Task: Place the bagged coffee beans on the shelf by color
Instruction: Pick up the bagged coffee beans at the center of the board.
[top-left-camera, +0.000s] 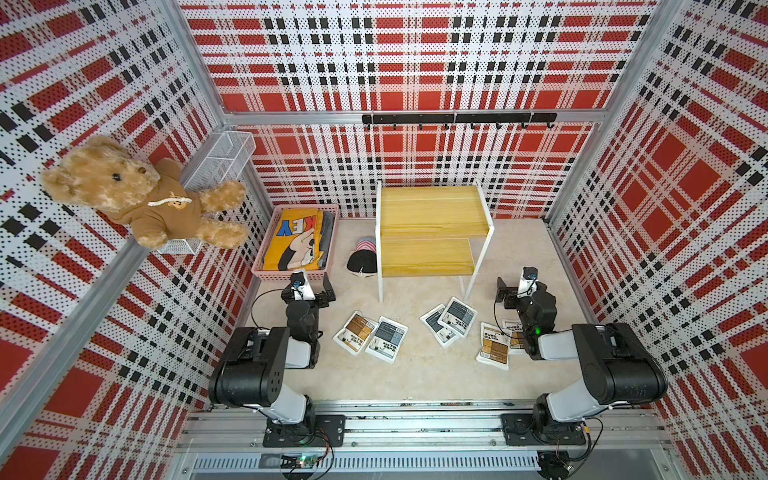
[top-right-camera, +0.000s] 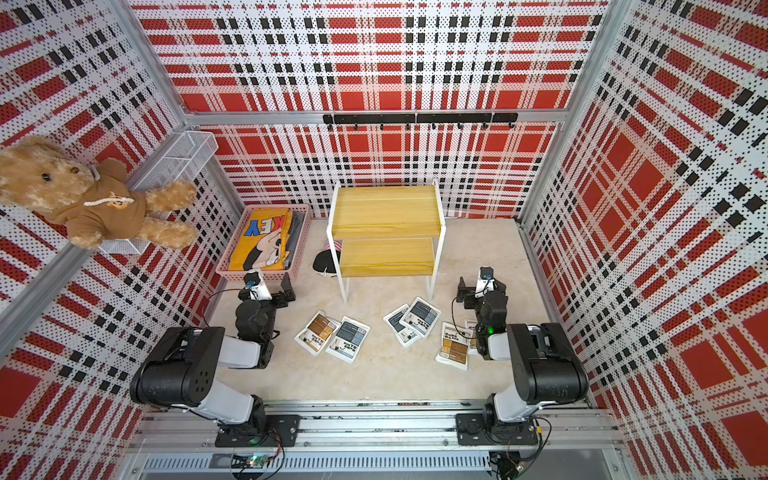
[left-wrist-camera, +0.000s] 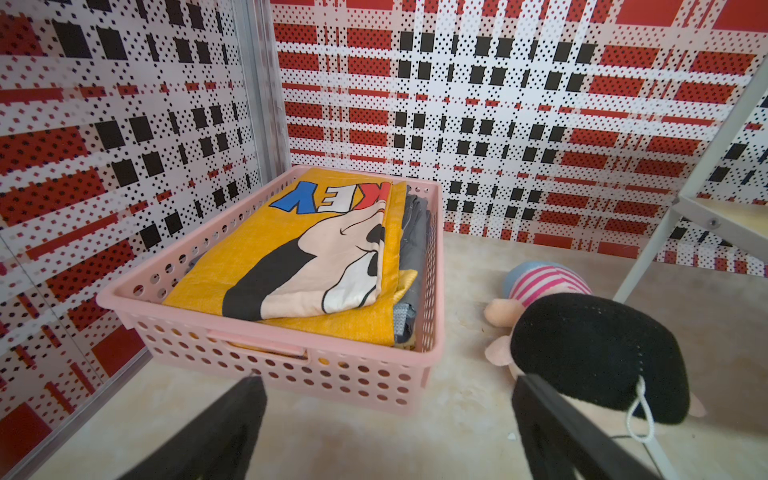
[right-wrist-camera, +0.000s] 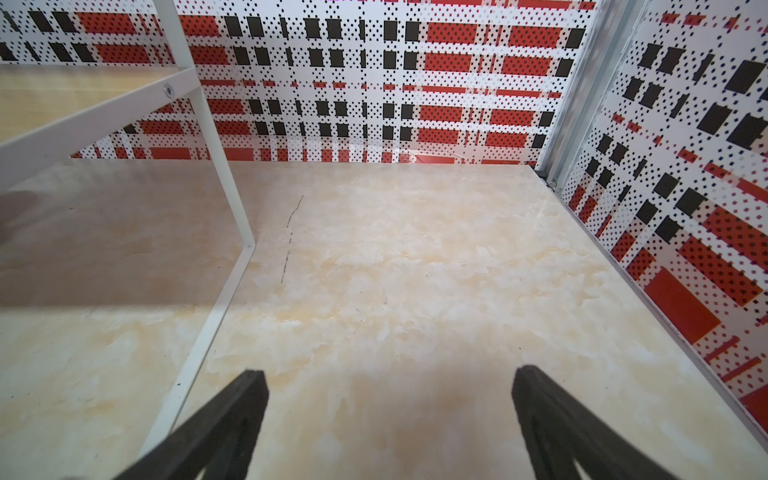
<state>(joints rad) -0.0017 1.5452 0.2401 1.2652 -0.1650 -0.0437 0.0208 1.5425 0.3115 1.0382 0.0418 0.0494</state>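
Left pincer and right pincer both gape fully and hold nothing. The six bagged coffee beans lie on the desk behind and between them. The shelf stands ahead, bare. Best nip each flat pouch by an edge — one colour per tier.

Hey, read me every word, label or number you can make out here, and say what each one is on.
"KEY": big blue, white and red letters on the folded yellow cloth in the pink basket, seen upside down.
Bagged coffee beans: printed labels, too small and blurred to read.
Teddy bear's hoodie: a chest emblem, not legible.
No other text shows.
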